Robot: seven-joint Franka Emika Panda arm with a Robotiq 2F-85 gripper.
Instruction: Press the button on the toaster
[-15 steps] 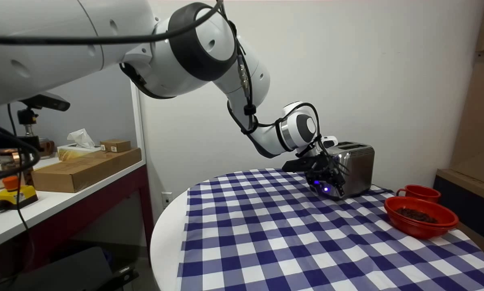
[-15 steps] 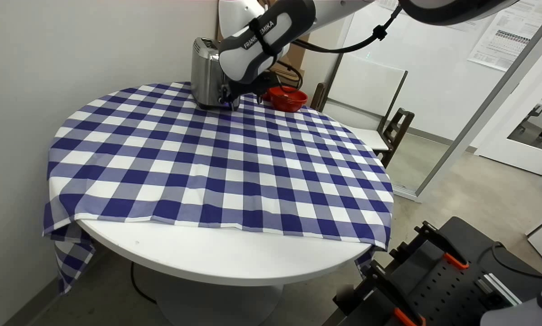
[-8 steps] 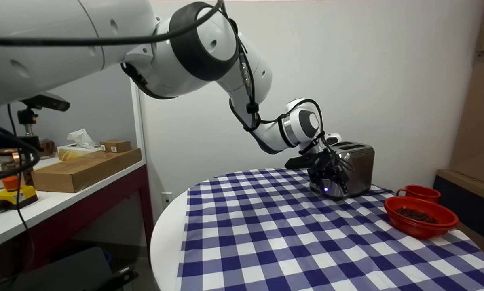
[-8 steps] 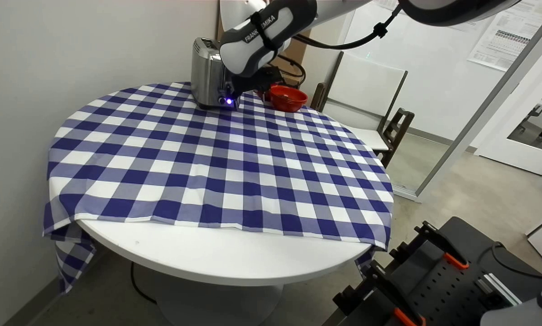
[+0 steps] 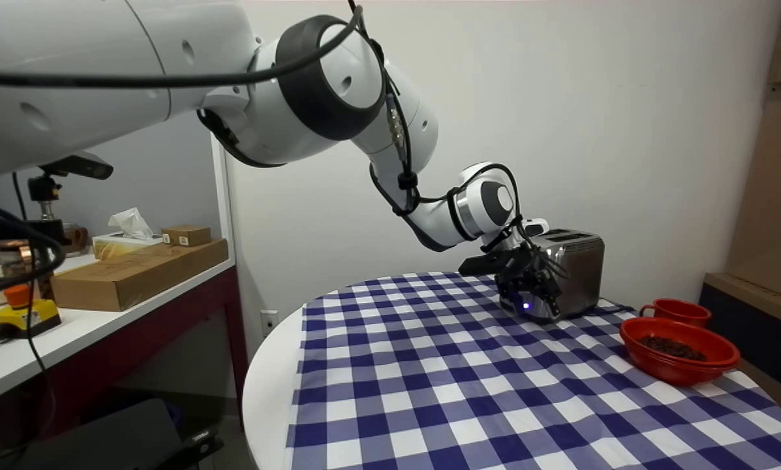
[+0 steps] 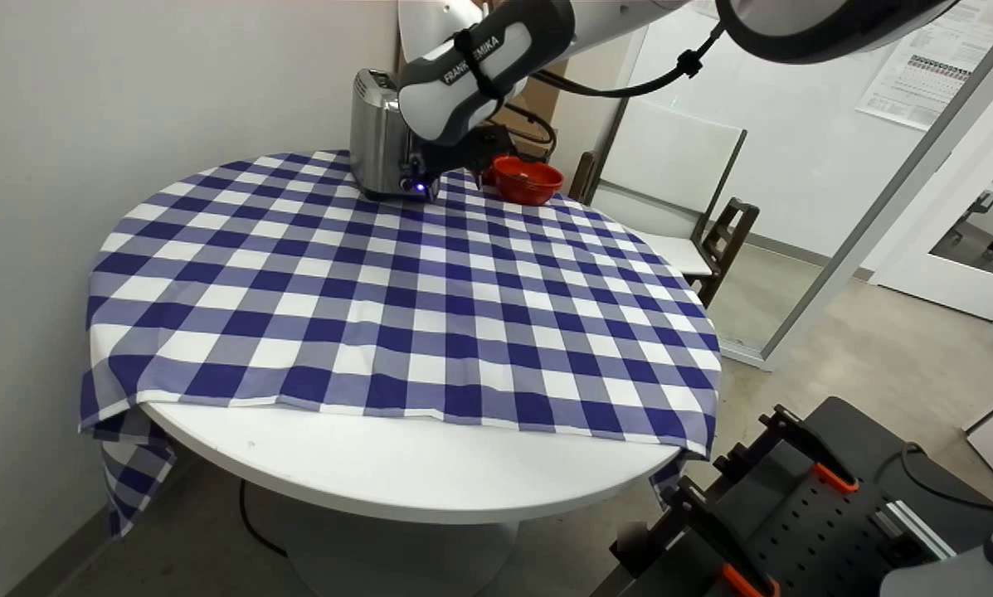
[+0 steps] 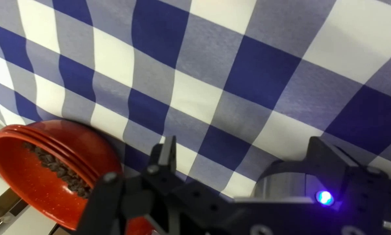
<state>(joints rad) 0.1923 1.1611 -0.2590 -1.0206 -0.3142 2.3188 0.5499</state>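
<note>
The silver toaster point(image 5: 581, 275) stands near the wall and also shows in an exterior view point(image 6: 372, 153). My arm hides part of its front end. A blue-lit button point(image 5: 526, 305) glows low on that end, also visible in an exterior view point(image 6: 420, 187) and the wrist view point(image 7: 324, 198). My gripper point(image 7: 242, 151) is open with nothing between its fingers. It is at the toaster's front end, with one dark finger point(image 7: 326, 163) overlapping the toaster close beside the lit button. Whether it touches the toaster I cannot tell.
Stacked red bowls point(image 5: 680, 372) with dark brown bits inside stand near the toaster. A red mug point(image 5: 677, 310) is behind them. A checkered cloth point(image 6: 396, 315) covers most of the round white table point(image 6: 413, 464). The wall is close behind the toaster.
Since one second ago my gripper has shifted slightly; the button, then hidden in an exterior view, now shows its light. Since half a second ago the arm has dipped a little.
</note>
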